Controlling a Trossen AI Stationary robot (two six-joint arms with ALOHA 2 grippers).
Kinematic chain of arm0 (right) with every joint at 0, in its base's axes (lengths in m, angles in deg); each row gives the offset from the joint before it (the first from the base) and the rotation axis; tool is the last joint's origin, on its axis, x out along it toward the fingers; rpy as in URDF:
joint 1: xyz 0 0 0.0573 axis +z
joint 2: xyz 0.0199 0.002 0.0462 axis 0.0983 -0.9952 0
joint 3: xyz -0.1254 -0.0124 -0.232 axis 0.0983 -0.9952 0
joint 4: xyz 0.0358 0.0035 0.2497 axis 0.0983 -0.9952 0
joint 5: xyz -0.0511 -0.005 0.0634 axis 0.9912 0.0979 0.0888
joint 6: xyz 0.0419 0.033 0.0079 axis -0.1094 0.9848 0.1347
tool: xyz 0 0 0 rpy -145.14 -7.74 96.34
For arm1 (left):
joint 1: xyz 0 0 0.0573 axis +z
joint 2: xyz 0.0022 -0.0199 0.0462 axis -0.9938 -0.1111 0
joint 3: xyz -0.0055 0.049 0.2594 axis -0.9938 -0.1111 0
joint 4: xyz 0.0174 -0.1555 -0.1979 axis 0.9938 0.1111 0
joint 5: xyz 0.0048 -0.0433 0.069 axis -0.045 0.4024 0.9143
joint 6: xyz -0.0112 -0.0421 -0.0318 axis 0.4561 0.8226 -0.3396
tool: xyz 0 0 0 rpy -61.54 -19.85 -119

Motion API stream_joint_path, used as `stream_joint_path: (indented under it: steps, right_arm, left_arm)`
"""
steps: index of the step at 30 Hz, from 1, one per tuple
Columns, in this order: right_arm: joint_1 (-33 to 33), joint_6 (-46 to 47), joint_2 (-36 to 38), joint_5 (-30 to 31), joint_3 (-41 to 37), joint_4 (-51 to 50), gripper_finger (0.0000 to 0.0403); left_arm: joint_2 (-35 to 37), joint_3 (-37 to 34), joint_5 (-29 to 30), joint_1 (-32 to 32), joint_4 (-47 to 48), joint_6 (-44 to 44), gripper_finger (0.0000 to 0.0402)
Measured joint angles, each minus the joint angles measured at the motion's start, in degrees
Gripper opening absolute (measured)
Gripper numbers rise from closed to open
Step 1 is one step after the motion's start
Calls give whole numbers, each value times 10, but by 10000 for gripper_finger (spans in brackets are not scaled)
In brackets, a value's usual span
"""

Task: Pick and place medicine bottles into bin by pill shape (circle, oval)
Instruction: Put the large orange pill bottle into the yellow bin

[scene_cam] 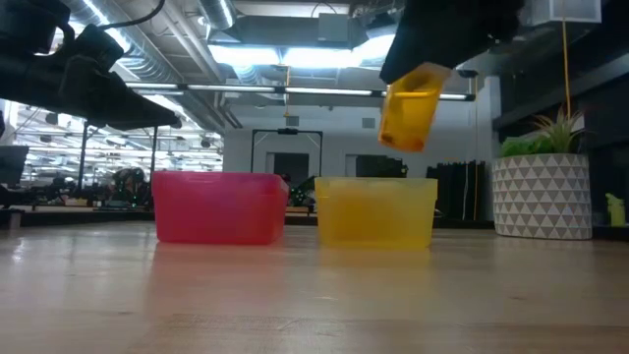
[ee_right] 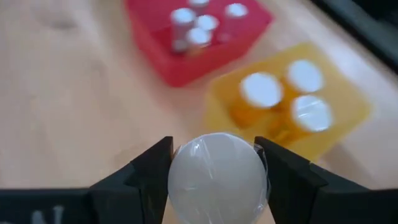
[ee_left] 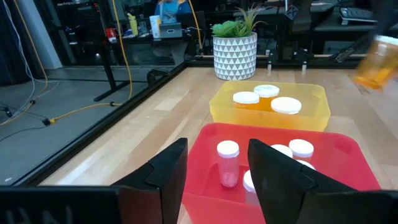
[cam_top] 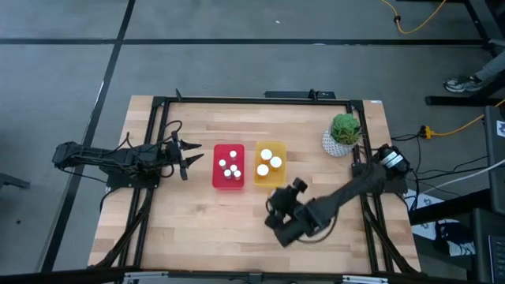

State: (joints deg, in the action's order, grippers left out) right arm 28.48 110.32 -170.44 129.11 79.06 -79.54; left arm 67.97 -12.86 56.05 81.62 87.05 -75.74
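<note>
A red bin (cam_top: 228,166) holds several small white-capped bottles (ee_left: 227,163). A yellow bin (cam_top: 269,164) beside it holds three wider orange bottles with white caps (ee_left: 268,99). My right gripper (cam_top: 279,211) is near the table's front, just in front of the yellow bin. It is shut on an orange bottle (scene_cam: 411,108) with a white cap (ee_right: 217,177), held high above the table. My left gripper (cam_top: 188,158) is open and empty just left of the red bin, its fingers (ee_left: 166,171) pointing at the bin. My right gripper pinches the bottle between its two fingers, which stand on either side of the white cap (ee_right: 180,168). The gripper hides the exact place of contact in the low view. The orange body (scene_cam: 409,123) hangs below the gripper, slightly tilted and lifted clear of the table.
A potted green plant (cam_top: 345,132) in a white patterned pot stands at the table's far right, behind the right arm. Bare wooden table (cam_top: 197,229) lies in front of the bins. A black frame rail (cam_top: 252,100) runs round the table.
</note>
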Motion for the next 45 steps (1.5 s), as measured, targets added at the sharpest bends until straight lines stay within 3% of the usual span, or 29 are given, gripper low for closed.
stream_joint_path:
  steps: [7, 13, 21, 26, 33, 37, 45]
  right_arm:
    - [-83, -3, 36, -28, 0, -70, 211]
    - [-132, -29, 60, -94, 0, -71, 212]
    - [-172, -91, 78, -126, -16, -61, 212]
    - [-180, -105, 144, -124, -93, 3, 213]
    - [-172, -93, 229, -135, -224, 172, 216]
    - [-169, -77, 220, -135, -257, 228, 219]
    - [-182, -79, 173, -181, -254, 241, 217]
  left_arm:
    - [0, 0, 0, 0, 0, 0, 162]
    - [0, 0, 0, 0, 0, 0, 163]
    - [0, 0, 0, 0, 0, 0, 163]
    - [0, 0, 0, 0, 0, 0, 162]
    - [0, 0, 0, 0, 0, 0, 161]
    - [0, 0, 0, 0, 0, 0, 163]
    - [0, 0, 0, 0, 0, 0, 163]
